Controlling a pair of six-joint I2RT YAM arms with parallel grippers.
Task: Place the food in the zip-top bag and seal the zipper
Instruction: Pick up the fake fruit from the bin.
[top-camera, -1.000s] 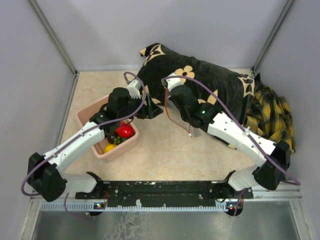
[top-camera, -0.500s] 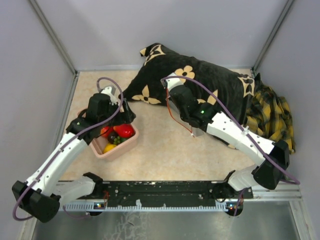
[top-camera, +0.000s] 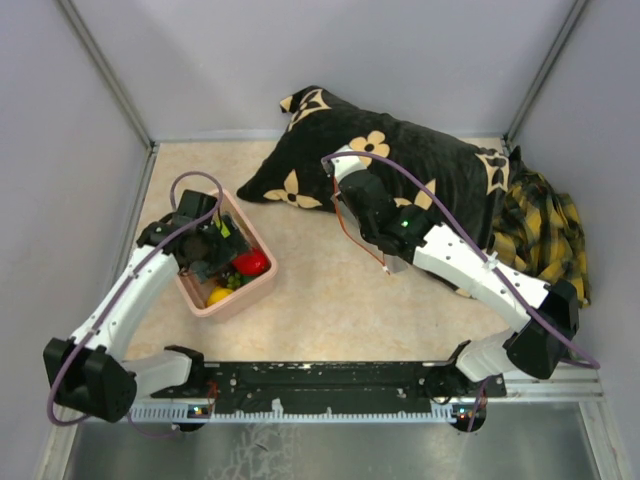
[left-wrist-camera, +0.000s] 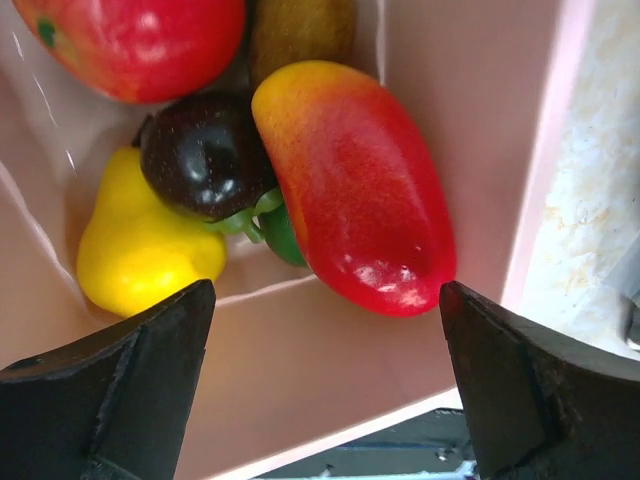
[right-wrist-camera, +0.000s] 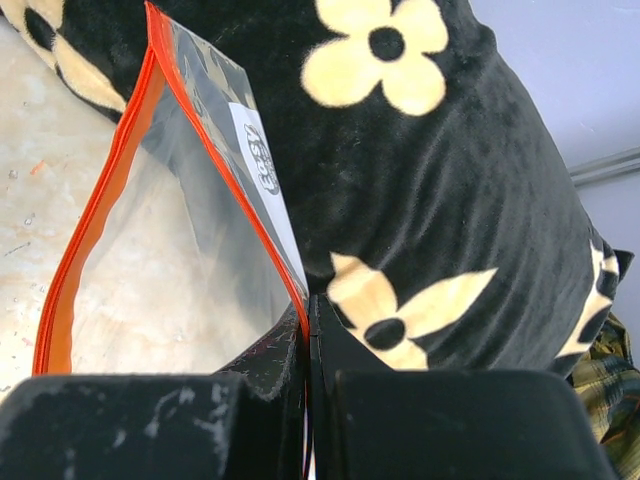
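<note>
Left hand (left-wrist-camera: 325, 300) gapes wide, pointing down; right hand (right-wrist-camera: 308, 310) is clamped tight.

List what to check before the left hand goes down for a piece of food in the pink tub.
1. Left hand open: ok, its fingers stand wide apart.
2. Target under the gap: ok, the red-and-yellow fruit lies between the fingers, inside the pink tub.
3. Room for the fingers: cannot tell; the fruit lies close to the tub wall and against the dark purple fruit.
4. Right hand shut on the zip-top bag: ok, it pinches the bag's top edge.
5. Bag mouth open: ok, the two sides of the zipper stand apart.
</note>
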